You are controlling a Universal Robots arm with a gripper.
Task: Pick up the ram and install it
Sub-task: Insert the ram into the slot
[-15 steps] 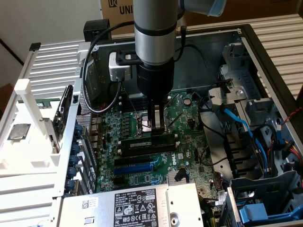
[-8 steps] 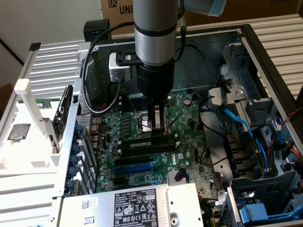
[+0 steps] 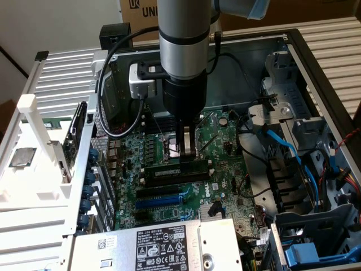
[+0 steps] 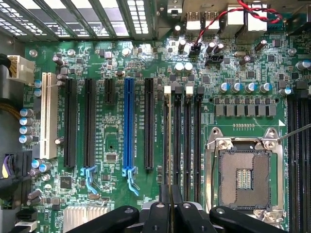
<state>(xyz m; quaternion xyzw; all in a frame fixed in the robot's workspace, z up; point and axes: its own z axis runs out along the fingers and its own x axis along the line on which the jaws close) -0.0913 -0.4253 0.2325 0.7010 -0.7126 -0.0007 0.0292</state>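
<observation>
The ram (image 3: 166, 171) is a thin green stick standing on edge along the black memory slots (image 4: 187, 141) in the middle of the motherboard (image 3: 223, 135). My gripper (image 3: 189, 152) comes straight down onto it, its dark fingers shut on the stick's top edge near the middle. In the wrist view the ram (image 4: 168, 141) shows edge-on as a thin pale line over the slot nearest the black expansion slot, running away from my gripper (image 4: 170, 204). I cannot tell how deep the stick sits in the slot.
A blue expansion slot (image 4: 128, 126) and black ones lie beside the memory slots. The open CPU socket (image 4: 243, 177) is on the other side. A grey power supply (image 3: 163, 243) sits at the front, and blue cables (image 3: 282, 147) and drive cages fill the exterior view's right.
</observation>
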